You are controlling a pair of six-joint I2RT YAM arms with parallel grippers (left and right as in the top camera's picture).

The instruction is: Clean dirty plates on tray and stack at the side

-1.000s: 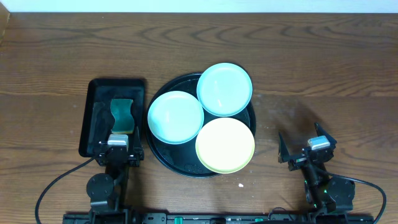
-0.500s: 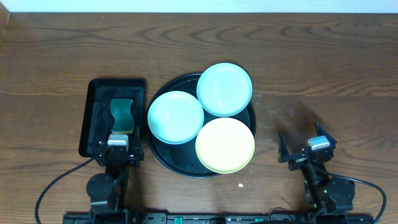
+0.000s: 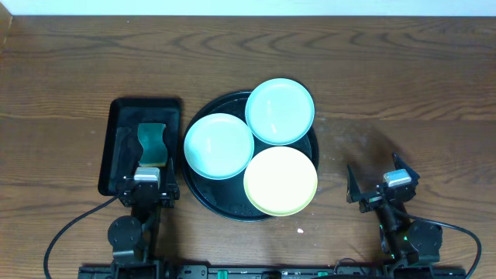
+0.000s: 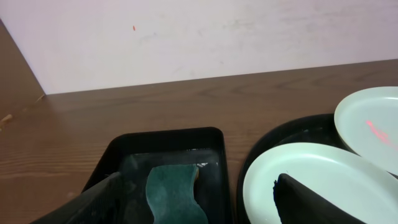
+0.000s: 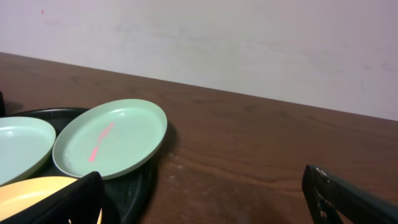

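Plates hide most of the tray

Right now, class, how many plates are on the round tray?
3. One mint plate at the left of the tray, a second mint plate at its far edge, overhanging the rim, and a yellow plate at its near right. None are stacked, so none seem hidden.

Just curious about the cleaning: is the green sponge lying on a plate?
No, the sponge lies alone in the small rectangular black tray.
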